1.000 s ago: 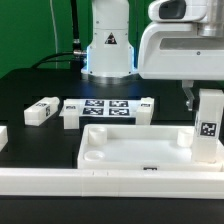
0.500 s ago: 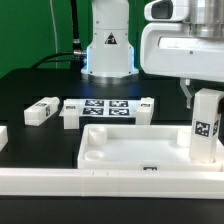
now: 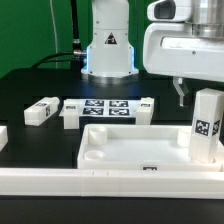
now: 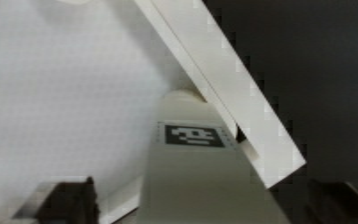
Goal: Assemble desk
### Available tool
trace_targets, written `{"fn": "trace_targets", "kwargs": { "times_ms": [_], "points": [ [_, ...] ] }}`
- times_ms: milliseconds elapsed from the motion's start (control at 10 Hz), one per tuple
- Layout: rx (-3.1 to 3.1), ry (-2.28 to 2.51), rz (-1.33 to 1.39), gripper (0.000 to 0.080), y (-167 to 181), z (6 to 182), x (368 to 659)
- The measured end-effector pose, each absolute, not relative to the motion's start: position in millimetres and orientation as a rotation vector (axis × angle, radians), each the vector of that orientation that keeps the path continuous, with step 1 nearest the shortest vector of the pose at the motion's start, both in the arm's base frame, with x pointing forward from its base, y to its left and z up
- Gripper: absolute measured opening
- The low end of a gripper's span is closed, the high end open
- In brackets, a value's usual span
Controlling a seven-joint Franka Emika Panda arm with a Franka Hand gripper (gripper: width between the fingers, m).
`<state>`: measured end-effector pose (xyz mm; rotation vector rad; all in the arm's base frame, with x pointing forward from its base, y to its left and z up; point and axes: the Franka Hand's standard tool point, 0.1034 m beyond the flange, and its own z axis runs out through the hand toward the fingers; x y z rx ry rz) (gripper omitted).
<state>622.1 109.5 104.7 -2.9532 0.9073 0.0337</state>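
The white desk top (image 3: 120,148) lies rim up at the front of the black table. One square leg (image 3: 207,128) with a tag stands upright in the top's corner at the exterior view's right. My gripper (image 3: 203,97) straddles the top of that leg, with one dark finger (image 3: 179,93) clearly apart from it. In the wrist view the leg (image 4: 202,160) runs between my gripper's (image 4: 202,208) fingers, with a gap beside one finger (image 4: 69,200). The jaws are open and hold nothing. A loose leg (image 3: 41,110) lies at the exterior view's left.
The marker board (image 3: 108,108) lies behind the top, with a white block at each end (image 3: 70,115) (image 3: 147,108). A long white rail (image 3: 90,182) runs along the front. The robot base (image 3: 108,45) stands at the back. Another white part (image 3: 3,136) shows at the left edge.
The visible finger has moved away from the upright leg toward the exterior view's left: the jaws have opened and let go of it. The leg stays standing in its corner.
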Motion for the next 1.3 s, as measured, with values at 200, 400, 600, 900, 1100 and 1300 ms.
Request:
{"fn": "trace_targets", "kwargs": {
  "times_ms": [200,400,600,900,1100,1300],
  "points": [
    [-2.999,0.74,0.027,0.0645,109.8,104.8,622.4],
    [-3.05,0.481,0.02,0.0648,109.4,104.8,622.5],
    [-3.076,0.28,0.013,0.0648,109.2,104.8,622.5],
    [-3.127,-0.165,-0.019,0.0648,111.5,105.3,623.5],
    [-3.121,-0.395,-0.035,0.0648,113.6,104.7,623.3],
    [-3.081,-0.65,-0.04,0.0648,110.8,104.8,624.4]
  ]
}}
